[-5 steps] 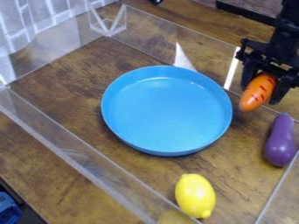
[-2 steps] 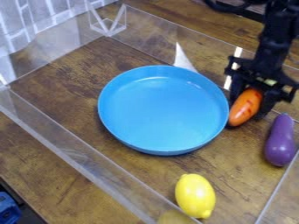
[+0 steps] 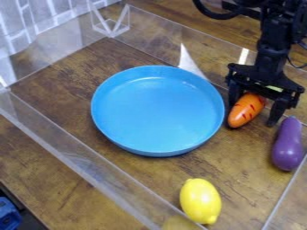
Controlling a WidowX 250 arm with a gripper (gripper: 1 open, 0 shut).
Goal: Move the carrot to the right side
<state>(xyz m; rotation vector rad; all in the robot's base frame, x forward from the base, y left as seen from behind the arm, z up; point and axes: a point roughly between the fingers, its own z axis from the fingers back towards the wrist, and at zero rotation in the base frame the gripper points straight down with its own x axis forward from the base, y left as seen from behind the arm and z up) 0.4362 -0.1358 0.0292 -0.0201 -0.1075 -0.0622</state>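
Note:
The small orange carrot (image 3: 246,110) lies on the wooden table at the right, just off the right rim of the blue plate (image 3: 156,110). Its pale-green top points up toward the back. My gripper (image 3: 260,102) points straight down over it. Its black fingers (image 3: 235,91) are spread apart, one on each side of the carrot, so it stands open. I cannot tell whether a finger still touches the carrot.
A purple eggplant (image 3: 286,144) lies right of the carrot near the table's right edge. A yellow lemon (image 3: 200,200) sits at the front. Clear plastic walls (image 3: 72,153) fence the table on the left, front and back.
My gripper came down with the carrot and set it on the table beside the plate, then its fingers spread apart. The blue plate has shifted a little to the left.

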